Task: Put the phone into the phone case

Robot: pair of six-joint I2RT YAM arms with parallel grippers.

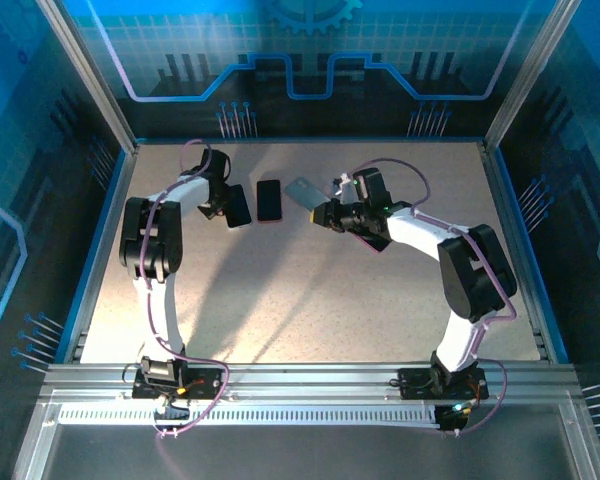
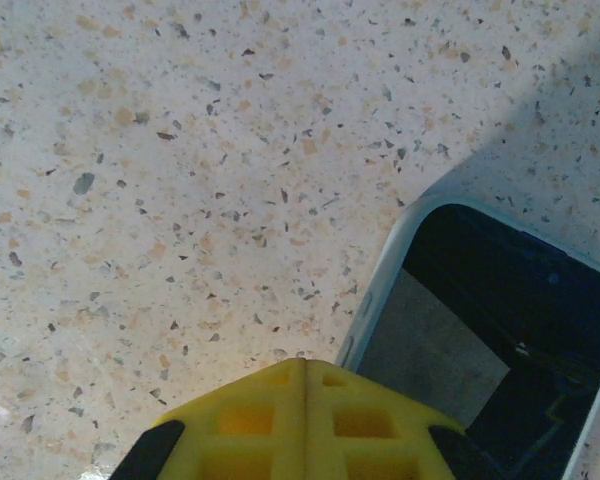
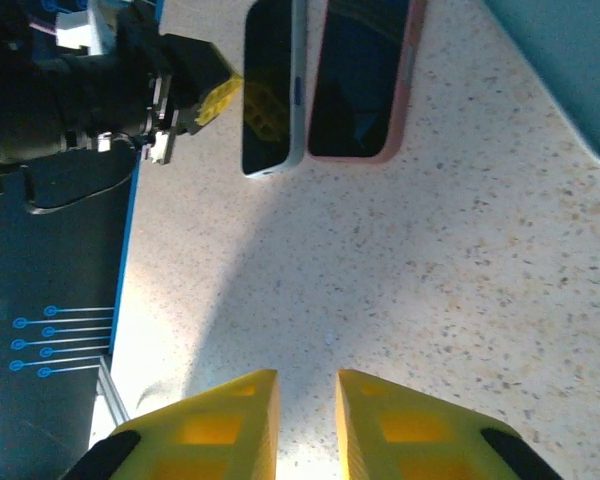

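With the left tool (image 2: 305, 375) shut, empty, at the edge of the phone (image 2: 500, 300) on the worktop (image 2: 180, 200) and the right tool (image 3: 307, 385) slightly parted, empty, a slow flat push looked best, sparing the pink-rimmed slab (image 3: 360, 80) alongside.

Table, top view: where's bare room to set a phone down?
Crowded: far centre, where light-rimmed phone, pink-rimmed phone and phone case lie side by side, left gripper and right gripper alongside. Free: the table from that row to its near edge.
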